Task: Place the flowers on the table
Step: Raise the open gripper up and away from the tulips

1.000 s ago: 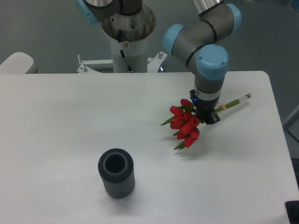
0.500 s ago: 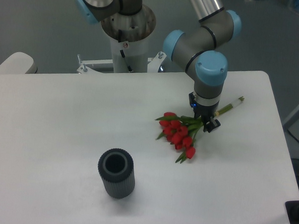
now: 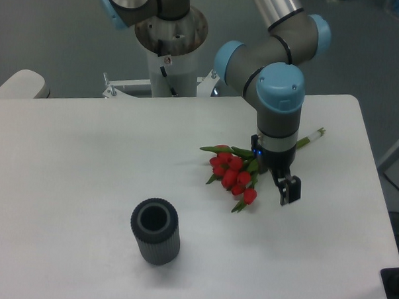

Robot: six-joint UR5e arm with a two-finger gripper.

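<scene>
Since half a second ago the flowers (image 3: 233,172) have settled lower and a little to the left on the table (image 3: 73,164), and the gripper (image 3: 285,188) has swung round so that one dark finger (image 3: 290,190) now sticks out to the right of the bunch. The red tulip heads lie in a loose cluster on the white surface, green leaves fanning toward the upper left, while the pale stems run up and to the right behind the arm's wrist and reappear beyond it near the table's far right side. The gripper hangs well above the bunch, at the stem end of the heads; its fingers look parted and off the stems, though the wrist hides part of the gap. A dark grey ribbed vase (image 3: 155,231) stands upright well apart from the flowers, toward the front left, its mouth open to the camera
</scene>
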